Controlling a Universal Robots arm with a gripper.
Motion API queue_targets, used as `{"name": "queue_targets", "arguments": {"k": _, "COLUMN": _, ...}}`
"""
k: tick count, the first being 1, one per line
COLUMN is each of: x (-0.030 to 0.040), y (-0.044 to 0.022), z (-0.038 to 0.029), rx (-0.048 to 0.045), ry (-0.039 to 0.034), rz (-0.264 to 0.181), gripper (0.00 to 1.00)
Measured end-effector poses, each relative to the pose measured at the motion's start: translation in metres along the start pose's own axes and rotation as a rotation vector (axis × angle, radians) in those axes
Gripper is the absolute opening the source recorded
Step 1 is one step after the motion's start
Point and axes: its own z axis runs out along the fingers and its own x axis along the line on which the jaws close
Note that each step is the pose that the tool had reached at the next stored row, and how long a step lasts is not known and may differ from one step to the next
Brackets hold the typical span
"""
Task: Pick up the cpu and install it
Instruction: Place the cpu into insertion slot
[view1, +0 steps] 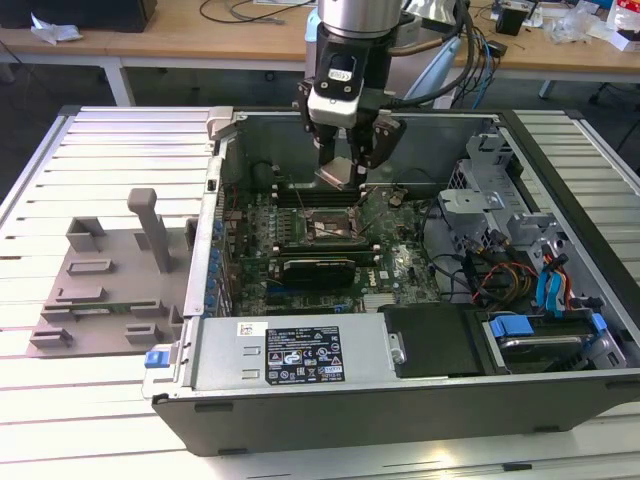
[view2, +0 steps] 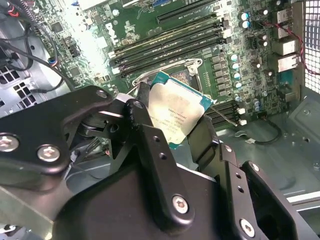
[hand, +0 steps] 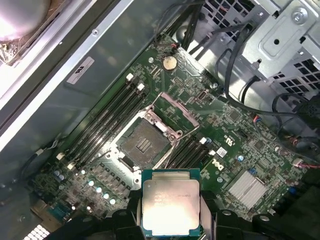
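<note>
Black matte end effector, bolted links, two fingers clamped on the cpu: one flat square chip, pale silver lid with fine print, green rim. It hangs above the open square socket of the green motherboard, clear of it, inside the grey steel computer case. One silver coin cell. One grey plastic fixture sits on the slatted table.

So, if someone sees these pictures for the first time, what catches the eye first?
The silver cpu, clamped in the gripper over the open computer case. Inside the case, on the green board, the socket is empty. A grey fixture lies on the table at the exterior view's left.
</note>
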Motion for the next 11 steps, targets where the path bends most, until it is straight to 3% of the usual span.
{"name": "queue_targets", "arguments": {"k": 2, "x": 0.0, "y": 0.0, "z": 0.0, "rx": 0.0012, "ry": 0.0007, "rz": 0.04, "gripper": 0.55}}
{"name": "queue_targets", "arguments": {"k": 11, "x": 0.0, "y": 0.0, "z": 0.0001, "rx": 0.0038, "ry": 0.0025, "rz": 0.134, "gripper": 0.55}}
